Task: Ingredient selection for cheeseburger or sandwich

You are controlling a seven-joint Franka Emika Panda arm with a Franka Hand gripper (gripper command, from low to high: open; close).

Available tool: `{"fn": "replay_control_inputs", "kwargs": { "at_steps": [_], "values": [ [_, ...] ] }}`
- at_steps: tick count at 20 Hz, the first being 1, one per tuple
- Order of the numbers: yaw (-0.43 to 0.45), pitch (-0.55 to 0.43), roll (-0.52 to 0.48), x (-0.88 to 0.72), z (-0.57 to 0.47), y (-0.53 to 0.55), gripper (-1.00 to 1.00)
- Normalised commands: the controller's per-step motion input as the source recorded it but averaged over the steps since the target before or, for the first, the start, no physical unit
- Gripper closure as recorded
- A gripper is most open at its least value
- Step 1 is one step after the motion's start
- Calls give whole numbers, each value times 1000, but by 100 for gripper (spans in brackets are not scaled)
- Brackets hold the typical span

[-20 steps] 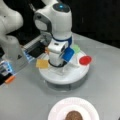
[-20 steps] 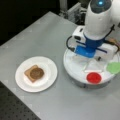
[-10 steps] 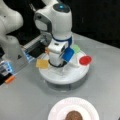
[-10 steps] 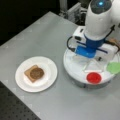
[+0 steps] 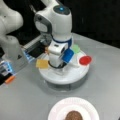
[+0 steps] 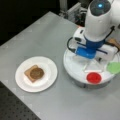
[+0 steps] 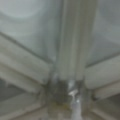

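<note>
The gripper (image 6: 93, 65) is reaching down over the round white tray (image 6: 75, 72); its grip state I cannot tell. Beside the tray, toast (image 6: 29, 74) and patty (image 6: 36, 73) are already sitting on the white plate (image 6: 47, 82). Cheese (image 5: 42, 63) is waiting at the tray's edge, but the gripper is over the tray's centre.

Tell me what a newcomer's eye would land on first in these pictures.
The white robot arm stands out first, bent low over the round white turntable, its blue gripper visible in both front views. On that turntable lie a red disc, a green lettuce piece and a yellow cheese square. Toward a front view's left, a white plate holds a toast square with a brown patty on top.
</note>
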Motion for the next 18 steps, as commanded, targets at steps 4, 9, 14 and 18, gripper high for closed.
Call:
{"fn": "replay_control_inputs", "kwargs": {
  "at_steps": [4,9,14,18],
  "values": [
    [-29,-190,148,-188,-163,-15,-100],
    [41,-200,174,-180,-170,-32,-100],
    [155,-218,190,-189,-146,-59,-100],
    [140,-192,163,-207,-130,-55,-100]
  ]
}}
